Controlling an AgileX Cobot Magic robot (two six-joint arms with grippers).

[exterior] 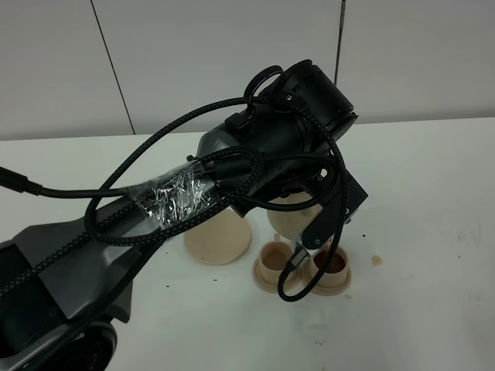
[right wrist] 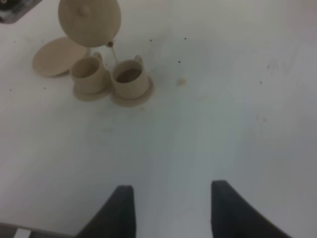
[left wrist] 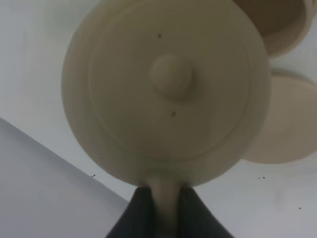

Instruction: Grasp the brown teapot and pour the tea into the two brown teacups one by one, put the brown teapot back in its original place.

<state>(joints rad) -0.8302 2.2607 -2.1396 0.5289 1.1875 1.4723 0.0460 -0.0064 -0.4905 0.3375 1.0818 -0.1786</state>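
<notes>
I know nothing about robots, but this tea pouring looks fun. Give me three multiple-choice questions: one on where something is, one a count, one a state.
1. Where is the brown teapot?
A standing on the large saucer
B held up in the air near the teacups
C lying on its side

2. How many teacups are there?
A one
B two
C four

3. How is the right gripper?
A open and empty
B shut on a teacup
C shut on the teapot

Answers:
1 B, the left gripper clamps its handle and the saucer is bare.
2 B, two stand side by side.
3 A, its fingers stand apart with nothing between.
</notes>
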